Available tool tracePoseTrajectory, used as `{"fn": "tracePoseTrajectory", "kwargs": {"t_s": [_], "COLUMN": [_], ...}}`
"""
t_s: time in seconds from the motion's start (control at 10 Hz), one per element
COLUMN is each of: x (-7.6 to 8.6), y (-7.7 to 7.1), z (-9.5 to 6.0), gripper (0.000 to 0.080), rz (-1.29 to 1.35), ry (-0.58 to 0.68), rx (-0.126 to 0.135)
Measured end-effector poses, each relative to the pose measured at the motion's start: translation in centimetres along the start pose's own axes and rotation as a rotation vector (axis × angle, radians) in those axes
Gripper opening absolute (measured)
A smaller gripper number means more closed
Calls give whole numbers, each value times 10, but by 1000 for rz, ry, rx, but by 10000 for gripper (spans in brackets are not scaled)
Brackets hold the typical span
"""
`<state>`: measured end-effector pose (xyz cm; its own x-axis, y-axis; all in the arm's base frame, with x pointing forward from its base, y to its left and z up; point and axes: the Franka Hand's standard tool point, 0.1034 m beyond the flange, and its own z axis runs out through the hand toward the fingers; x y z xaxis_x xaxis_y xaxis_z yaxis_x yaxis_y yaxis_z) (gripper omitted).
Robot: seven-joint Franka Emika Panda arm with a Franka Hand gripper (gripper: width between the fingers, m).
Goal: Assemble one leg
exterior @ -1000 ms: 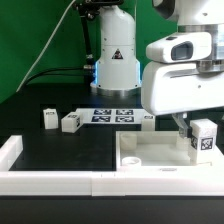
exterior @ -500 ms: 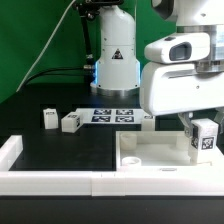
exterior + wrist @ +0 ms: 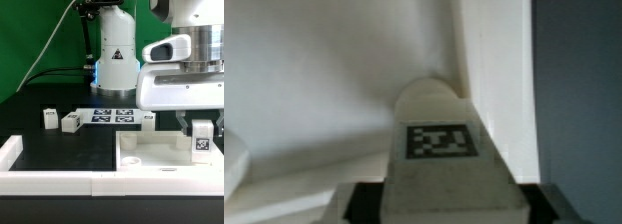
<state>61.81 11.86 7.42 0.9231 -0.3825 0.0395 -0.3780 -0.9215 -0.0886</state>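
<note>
A white leg (image 3: 202,140) with a black-and-white marker on its side stands upright in my gripper (image 3: 202,128), over the near right corner of the white square panel (image 3: 150,152). In the wrist view the leg (image 3: 441,150) fills the middle, its tip pointing at the panel's corner (image 3: 434,78). The gripper is shut on the leg; dark fingers (image 3: 363,202) press it from both sides. Two more white legs (image 3: 49,118) (image 3: 71,122) stand on the black table at the exterior view's left, and a small one (image 3: 147,119) sits behind the panel.
The marker board (image 3: 112,115) lies in front of the robot base (image 3: 115,65). A white rail (image 3: 60,180) runs along the table's front edge, with a raised end (image 3: 8,150) at the exterior view's left. A green wall stands behind.
My gripper and the leg have shifted slightly to the exterior view's left. The other parts have not moved.
</note>
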Motion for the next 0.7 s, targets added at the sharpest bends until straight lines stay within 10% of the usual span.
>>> {"fn": "tracePoseTrajectory", "kwargs": {"t_s": [0.7], "x": [-3], "y": [-1], "z": [2], "gripper": [294], "rz": [959], "ry": [-44], "rx": [37]}}
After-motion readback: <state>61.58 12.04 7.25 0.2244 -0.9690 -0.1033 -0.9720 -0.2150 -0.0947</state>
